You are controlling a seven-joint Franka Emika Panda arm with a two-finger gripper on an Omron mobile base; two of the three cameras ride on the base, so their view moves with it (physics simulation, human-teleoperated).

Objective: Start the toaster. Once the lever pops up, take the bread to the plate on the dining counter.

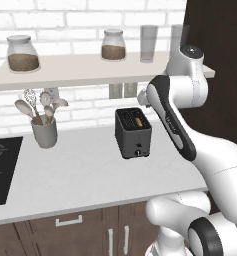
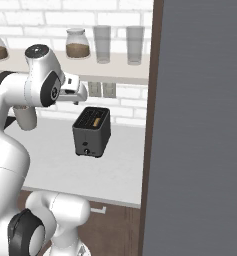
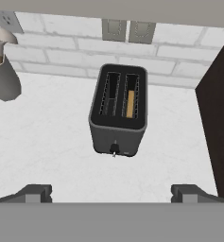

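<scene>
Fingers (image 3: 111, 194) are standing spread wide and holding nothing, hovering above the pale tabletop (image 3: 47, 151) short of the toaster (image 3: 118, 111), with the toaster's narrow face turned toward the hand. Judging by this, the step in hand is waiting for the lever to pop up: the lever (image 3: 114, 149) is showing as a small dark tab low on that near face, so the hand is needing to stay still and wait, the lever being already down at the bottom of its track; a sideways push would likely be shoving the light toaster across the tabletop. Bread (image 3: 130, 104) is sitting on edge in the right-hand slot as seen from the hand, only its tan top edge showing; the other slot is looking empty. Farther left, near the brick wall, a grey utensil cup (image 1: 44, 132) is holding several pale spoons and a whisk. Beyond, on the shelf (image 1: 80, 72) above, two lidded glass jars (image 1: 23, 54) are sitting part-filled with brown grains, and two tall glasses (image 2: 102, 44) are standing empty.
</scene>
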